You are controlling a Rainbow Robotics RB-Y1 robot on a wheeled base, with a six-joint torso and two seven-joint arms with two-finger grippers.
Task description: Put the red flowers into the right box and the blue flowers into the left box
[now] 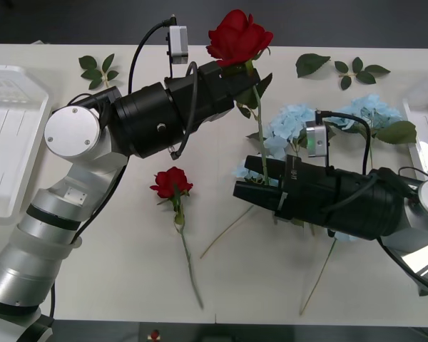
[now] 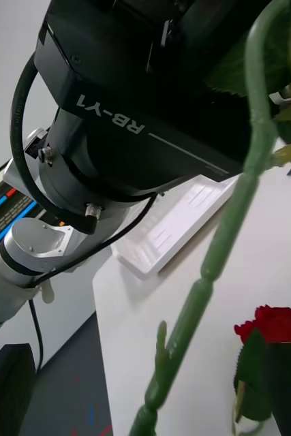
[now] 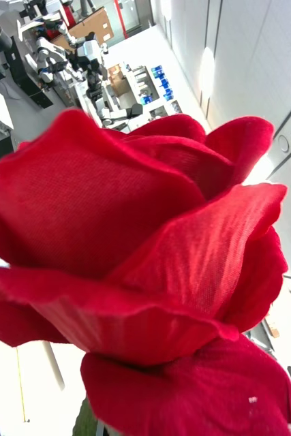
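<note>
Red flowers: one pinched upright by left tool, stem at right tool, grip unclear; boxes unfilled

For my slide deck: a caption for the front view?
Left hand holds a red rose upright; right hand meets its stem.

The raised rose was deep red on a green stem; a second red rose had a paler green stem. The hydrangeas were pale sky blue with dark green leaves. The table was plain white, the left box white, the arms black and silver.
</note>
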